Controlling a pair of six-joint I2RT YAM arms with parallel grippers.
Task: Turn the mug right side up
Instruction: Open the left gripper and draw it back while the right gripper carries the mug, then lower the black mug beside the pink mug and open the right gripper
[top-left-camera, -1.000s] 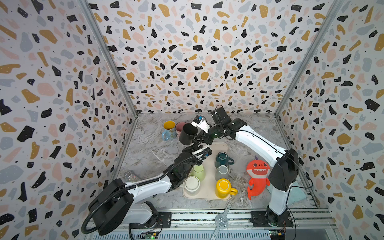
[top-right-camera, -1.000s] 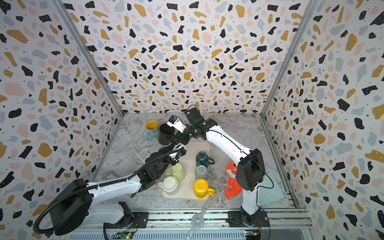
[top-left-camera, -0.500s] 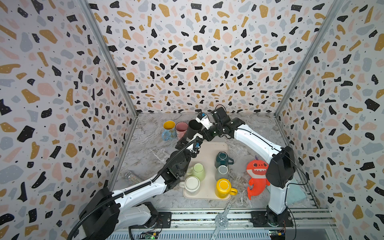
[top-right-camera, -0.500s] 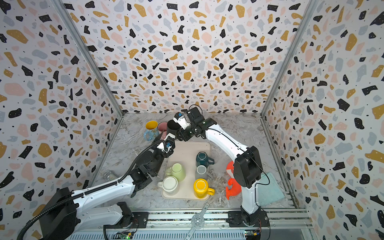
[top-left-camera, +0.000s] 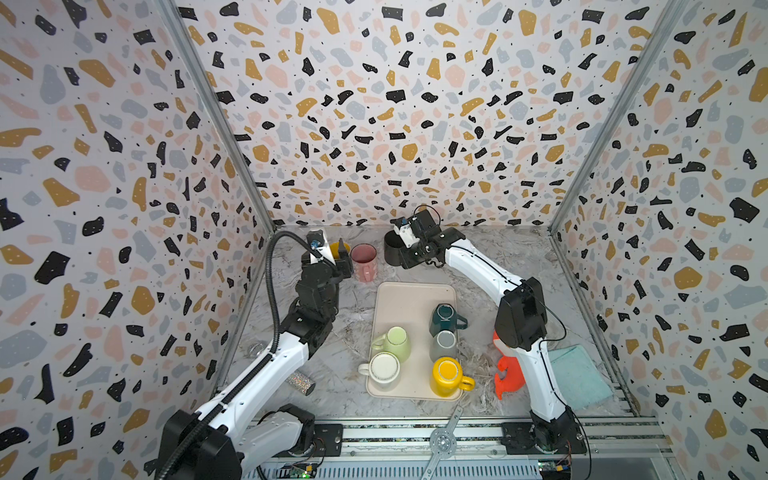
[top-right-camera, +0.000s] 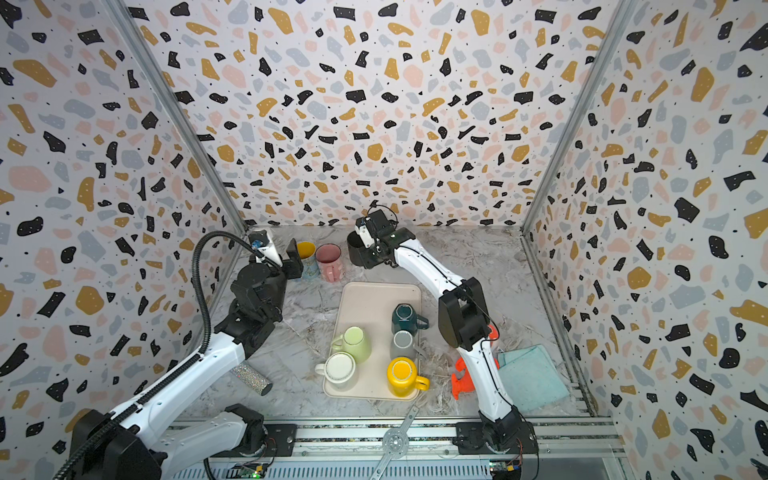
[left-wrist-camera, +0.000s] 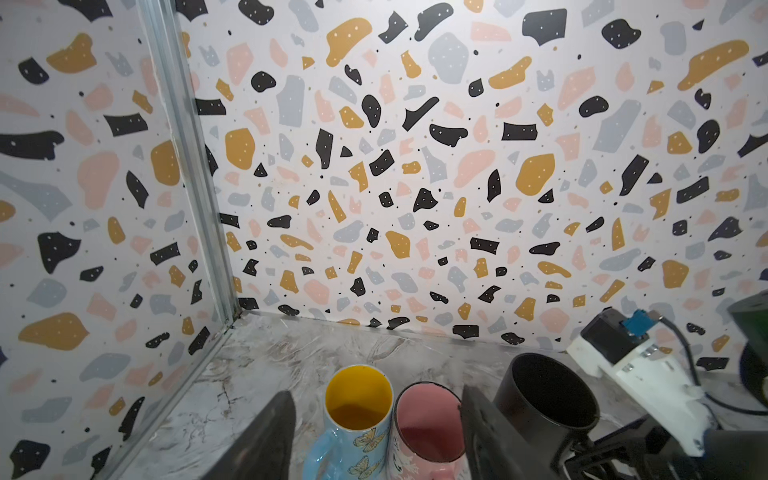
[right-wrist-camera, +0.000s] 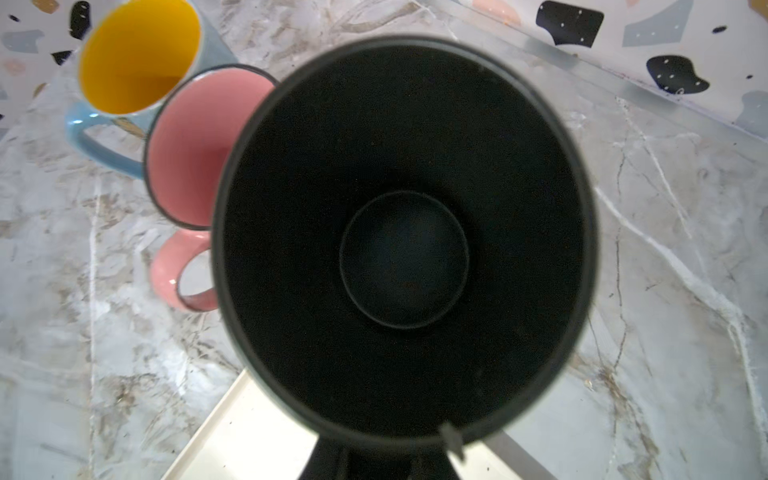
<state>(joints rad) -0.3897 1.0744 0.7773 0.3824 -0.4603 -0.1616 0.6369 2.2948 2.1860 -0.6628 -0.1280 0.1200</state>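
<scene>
Marble table (top-left-camera: 519, 249): back row.
Black mug (top-left-camera: 392, 253): mouth up, clamped by right gripper (top-left-camera: 411, 255).
Left gripper (left-wrist-camera: 376, 436): jaws wide, empty, left of pink mug (top-left-camera: 364, 259).

No text, label, brand, number or sign is readable on anything in view.

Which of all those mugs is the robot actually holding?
The black mug, gripped by the right gripper beyond the tray. The rest stand free; the left gripper is open and empty.
</scene>
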